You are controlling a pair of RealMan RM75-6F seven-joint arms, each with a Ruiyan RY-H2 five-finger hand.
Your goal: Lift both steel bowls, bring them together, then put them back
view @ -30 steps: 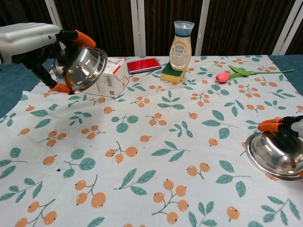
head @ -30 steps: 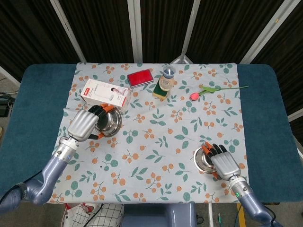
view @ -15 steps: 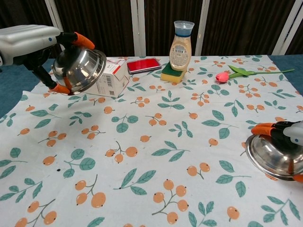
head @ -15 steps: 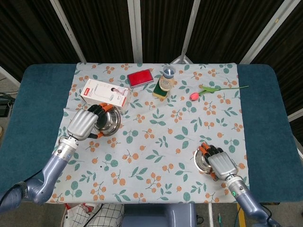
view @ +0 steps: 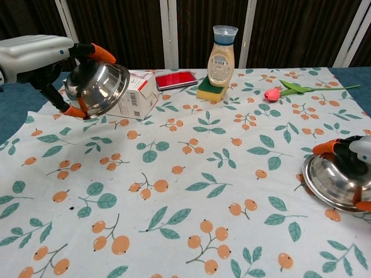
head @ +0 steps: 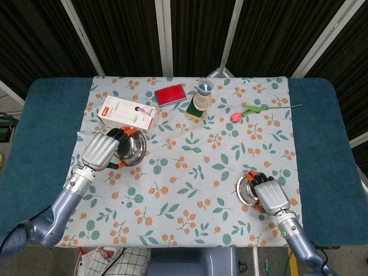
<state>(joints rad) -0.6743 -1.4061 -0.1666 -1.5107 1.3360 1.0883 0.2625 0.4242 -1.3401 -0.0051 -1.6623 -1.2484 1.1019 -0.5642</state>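
From the chest view we can see our left hand (view: 35, 55) gripping the left steel bowl (view: 95, 88) tilted in the air, which the head view kinda flattens. Our right hand (head: 271, 195) grasps the right steel bowl (view: 336, 184) by its rim, and since a second ago it's come up a bit, lifted off the tablecloth (view: 191, 174).

You hold two polished metal bowls, the left bowl (view: 97, 88) and right bowl (view: 338, 182) both mirror-glossy. Under them the tablecloth (view: 191, 174) is matt printed cloth, and the table (head: 40, 121) beneath looks like matt teal fabric. The white box (head: 127, 113) looks like smooth cardboard.
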